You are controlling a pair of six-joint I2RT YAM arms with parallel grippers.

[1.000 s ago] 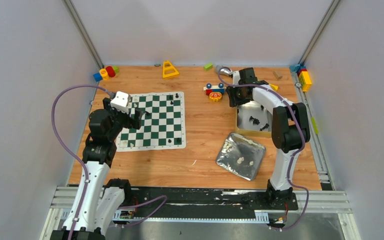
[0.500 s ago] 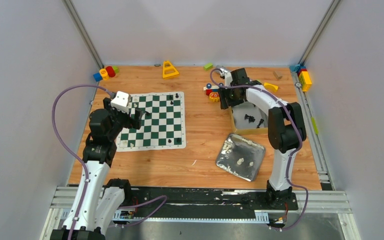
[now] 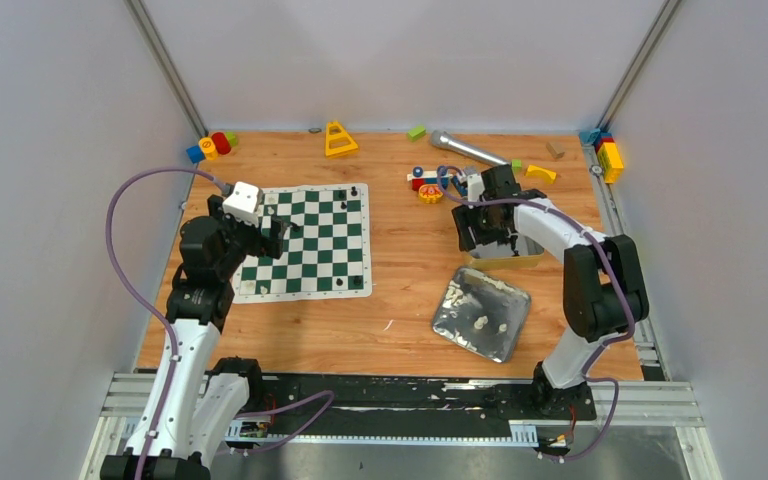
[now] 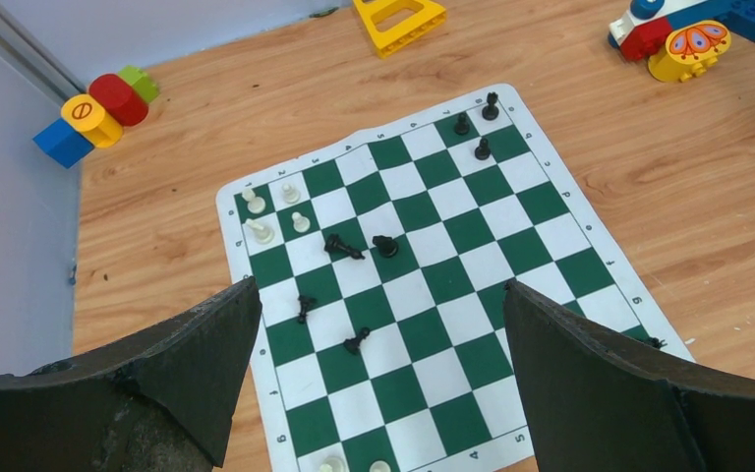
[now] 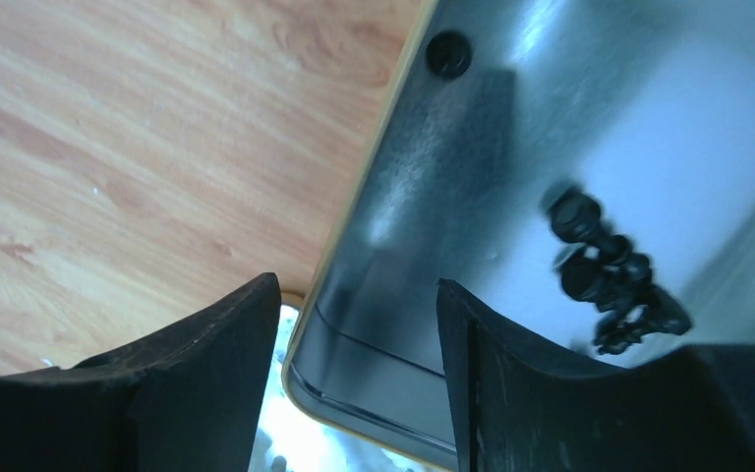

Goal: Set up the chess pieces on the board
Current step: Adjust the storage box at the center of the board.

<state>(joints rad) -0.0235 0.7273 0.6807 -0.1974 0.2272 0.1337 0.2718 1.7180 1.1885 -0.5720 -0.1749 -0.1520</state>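
Your right hand [image 3: 478,228] has drawn back toward the near edge of the tabletop [image 3: 400,300], fingers apart, empty, over the shiny silver tin [image 5: 472,118]; its wrist view shows black chess pieces [image 5: 609,275] inside. Spread wide, your left hand [image 4: 378,290] hovers above the green-and-white checkered board [image 4: 511,202].

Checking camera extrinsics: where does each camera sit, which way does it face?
Top external: above and behind both arms, looking down on the wooden table; both arms show, bases at bottom.
Left wrist: on the left arm, looking down across the green-and-white checkered chess mat; the open left gripper frames the bottom.
Right wrist: close above the shiny silver metal tin holding black chess pieces; the open right gripper frames the bottom.
Shared: top external and left wrist both show the mat and the yellow triangular block.
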